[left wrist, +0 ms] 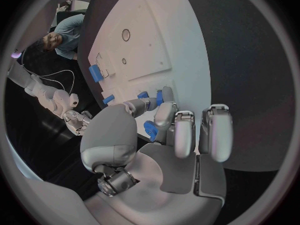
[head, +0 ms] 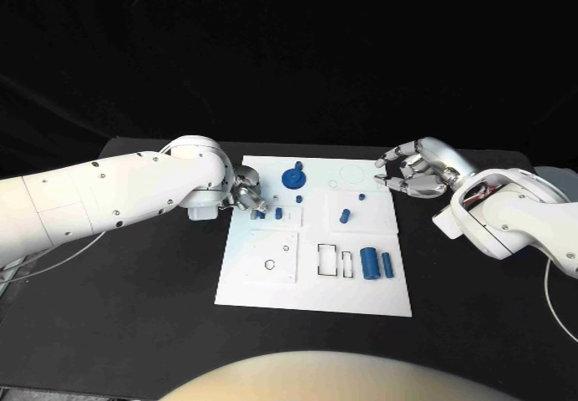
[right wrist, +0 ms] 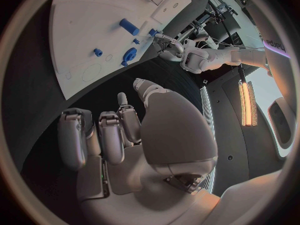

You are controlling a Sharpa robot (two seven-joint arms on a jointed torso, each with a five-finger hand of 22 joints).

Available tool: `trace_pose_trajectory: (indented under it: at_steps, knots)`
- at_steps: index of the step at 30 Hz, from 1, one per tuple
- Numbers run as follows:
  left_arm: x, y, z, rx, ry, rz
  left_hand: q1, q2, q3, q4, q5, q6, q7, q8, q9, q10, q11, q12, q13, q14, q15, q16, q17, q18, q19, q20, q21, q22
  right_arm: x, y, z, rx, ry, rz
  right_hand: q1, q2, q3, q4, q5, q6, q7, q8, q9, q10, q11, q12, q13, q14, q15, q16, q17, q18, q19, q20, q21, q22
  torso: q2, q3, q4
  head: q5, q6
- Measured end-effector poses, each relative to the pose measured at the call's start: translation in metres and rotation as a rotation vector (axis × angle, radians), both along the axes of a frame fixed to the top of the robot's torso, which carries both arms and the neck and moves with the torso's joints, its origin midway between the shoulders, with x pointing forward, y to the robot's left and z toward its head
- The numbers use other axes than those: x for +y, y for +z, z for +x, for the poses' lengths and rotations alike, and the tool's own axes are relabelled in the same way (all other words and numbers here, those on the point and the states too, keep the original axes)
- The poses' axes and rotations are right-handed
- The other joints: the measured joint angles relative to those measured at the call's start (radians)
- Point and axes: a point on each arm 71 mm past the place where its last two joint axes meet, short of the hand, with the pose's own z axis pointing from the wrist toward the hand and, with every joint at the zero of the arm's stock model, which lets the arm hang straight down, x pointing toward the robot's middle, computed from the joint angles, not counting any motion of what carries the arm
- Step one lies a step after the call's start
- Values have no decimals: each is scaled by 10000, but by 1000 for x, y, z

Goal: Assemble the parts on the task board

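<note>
The white task board [head: 311, 280] lies in the middle of the table. On it are a round blue part [head: 293, 177], two small blue parts [head: 267, 214], a short blue peg [head: 343, 215] and two blue cylinders [head: 377, 264] lying on their sides. My left hand [head: 247, 194] is at the board's left edge, its fingertips right above the two small parts. In the left wrist view the thumb and a finger [left wrist: 166, 112] close in on a small blue part [left wrist: 160, 98]; I cannot tell if it is pinched. My right hand [head: 413, 171] hovers at the board's right edge, fingers curled, holding nothing.
The board has printed outlines and recesses: a circle [head: 351, 175] at the far right and rectangular slots [head: 327, 260] beside the cylinders. Black table surrounds the board on all sides. The right wrist view shows the board [right wrist: 81, 20] with my left hand [right wrist: 167, 42] beyond it.
</note>
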Motion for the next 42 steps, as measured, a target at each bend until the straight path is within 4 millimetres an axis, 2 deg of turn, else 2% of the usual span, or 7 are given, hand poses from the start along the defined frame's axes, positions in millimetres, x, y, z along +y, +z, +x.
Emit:
trace_pose_trajectory:
  at_steps: [3, 4, 23, 26, 30, 36, 42]
  knots:
    - [0, 0, 0, 24, -1, 12, -153, 55, -45, -103, -58, 2, -1, 3, -34, 0, 0, 5, 41, -15, -16, 0, 0, 1, 0, 0, 39, -1, 0, 0, 0, -1, -3, -2, 0, 0, 0, 0, 0, 0, 0, 0, 0, 0, 0, 0, 0, 0, 0, 0, 0, 0, 0, 0, 0, 0, 1, 0, 1, -12, -8]
    - [-1, 0, 0, 39, -13, 9, -327, 44, 299, -530, -122, 13, 8, 22, -46, 21, -18, 5, 70, -15, -15, 0, 0, 1, 0, 0, 39, 0, 0, 0, 0, -1, -3, -3, 0, 0, 0, 0, 0, 0, 0, 0, 0, 0, 0, 0, 0, 0, 0, 0, 0, 0, 0, 0, 0, 0, 2, 0, 3, -19, -13]
    - [0, -1, 2, 84, 41, -18, -530, 28, 133, -854, -329, 219, -104, -57, -168, 75, -67, 57, 224, -16, -15, 0, 0, 1, -37, -35, 39, -1, 0, 0, 0, -5, -7, -9, 0, 0, 0, 0, 0, 0, 0, 0, -9, 0, 0, 0, -1, 0, 0, 0, -2, -1, 36, -36, 0, 7, 0, -7, 14, -15, -39]
    - [0, -1, 3, 87, 48, -16, -561, 34, 47, -768, -329, 222, -105, -90, -181, 75, -67, 57, 234, -16, -15, 0, 0, 2, -36, -35, 78, -1, -1, 0, 0, -6, -9, -10, 0, 0, 0, 0, 0, 0, 0, 0, -8, 0, 0, 0, -2, 0, 0, 0, -2, 0, 36, -36, 0, 7, -1, -6, 12, -11, -45]
    - [1, -1, 3, 88, 72, -3, -598, 70, -165, -612, -378, 363, -245, -99, -210, 74, -68, 57, 271, -16, -15, 0, 0, 1, -36, -35, 78, -2, 0, 0, 0, -6, -8, -11, 0, 0, 0, 0, 0, 0, 0, 0, -8, 0, 0, 0, -2, 0, 0, 0, -3, 0, 37, -36, -42, 6, -4, -7, 12, -10, -46]
    - [1, -2, 3, 90, 85, 15, -639, 112, -339, -493, -378, 382, -263, -99, -233, 74, -68, 57, 319, 21, -51, 0, 0, 1, -36, -35, 78, -2, 0, 0, 0, -7, -8, -12, 0, 0, 0, 0, 0, 0, 0, 0, -8, 0, 0, 0, -2, 0, 0, 0, -3, 0, 36, -36, -42, 6, -5, -1, 11, -9, -47]
    - [1, -3, 4, 98, 102, 40, -812, 156, -631, -202, -388, 503, -287, -135, -281, 145, -71, 94, 375, 21, -51, 0, -1, 2, 1, -72, 117, -1, -1, 0, 0, -8, -10, -13, 0, 0, 0, 0, 0, 0, 0, 0, -8, 0, 0, 0, -2, 0, 0, 0, -4, 0, 36, -36, -42, 5, -5, 3, 5, -9, -39]
